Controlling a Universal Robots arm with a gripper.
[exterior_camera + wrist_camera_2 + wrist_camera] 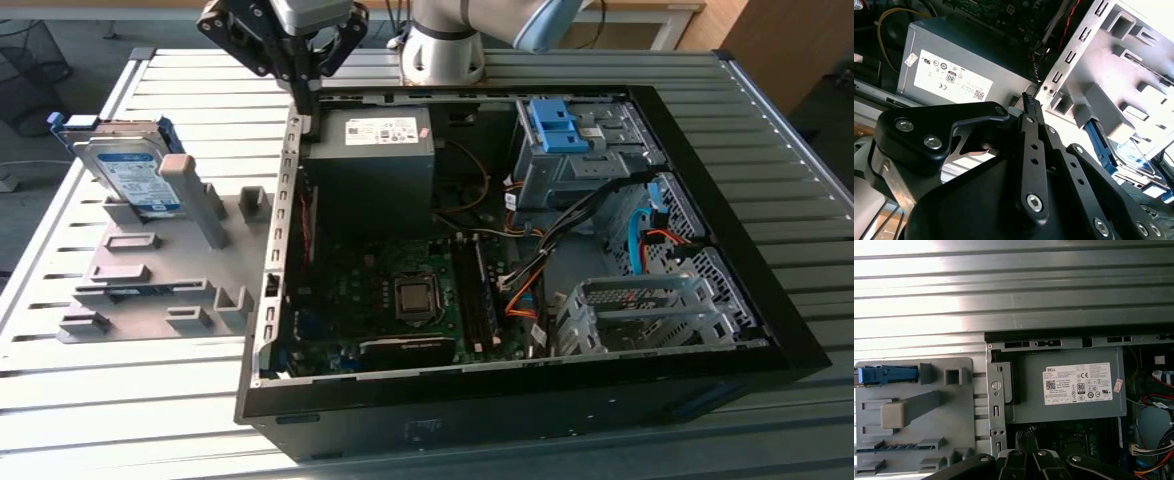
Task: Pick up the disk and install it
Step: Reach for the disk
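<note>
Installation not begun. The flat silver-metal disk in its blue plastic bracket stood upright in the grey plastic holder on the slatted metal worktop, untouched. The black gripper hovered over the rim of the open black computer case (jaws pressed together, empty).

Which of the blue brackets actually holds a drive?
The one on the grey fixture, framing the disk, at the exterior view's left; the bracket inside the computer case is bare.
</note>
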